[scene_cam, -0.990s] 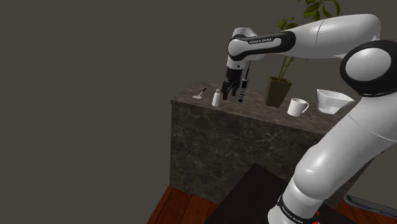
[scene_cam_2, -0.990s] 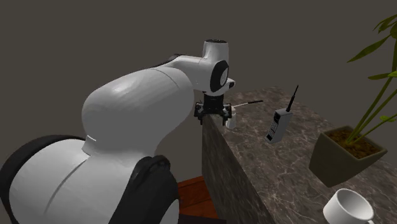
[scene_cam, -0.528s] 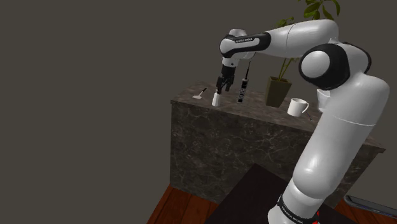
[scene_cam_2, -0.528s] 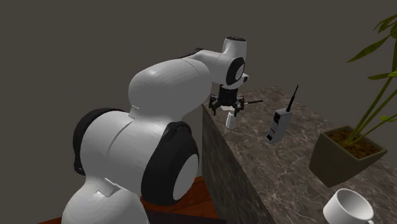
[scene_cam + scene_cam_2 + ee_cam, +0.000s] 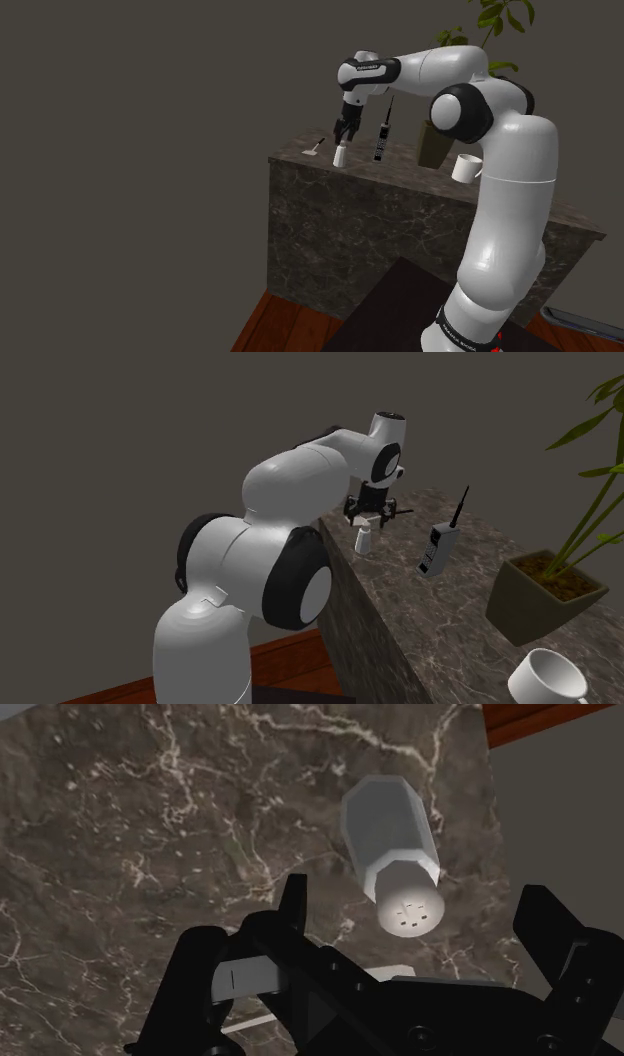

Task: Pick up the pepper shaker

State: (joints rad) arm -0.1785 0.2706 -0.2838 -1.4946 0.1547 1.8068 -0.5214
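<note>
The pepper shaker (image 5: 341, 156) is a small white faceted pot with holes in its cap. It stands upright near the counter's left corner in the shoulder view. In the second exterior view the shaker (image 5: 363, 541) stands just below my gripper (image 5: 367, 518). My gripper (image 5: 346, 133) hangs right above it, pointing down. In the wrist view the shaker (image 5: 391, 844) stands between my gripper's (image 5: 418, 901) black fingers (image 5: 294, 907), which are wide apart. The gripper is open and nothing touches the shaker.
On the dark marble counter (image 5: 400, 210) lie a black handset with an aerial (image 5: 381, 143), close to the shaker, and a small spoon (image 5: 314, 150). Farther along stand a potted plant (image 5: 437, 145) and a white mug (image 5: 465, 168). The counter's edge runs close by the shaker (image 5: 335, 567).
My gripper has moved to the shoulder view's left, from beside the handset to over the shaker. The arm's elbow has swung round. The shaker has stayed put.
</note>
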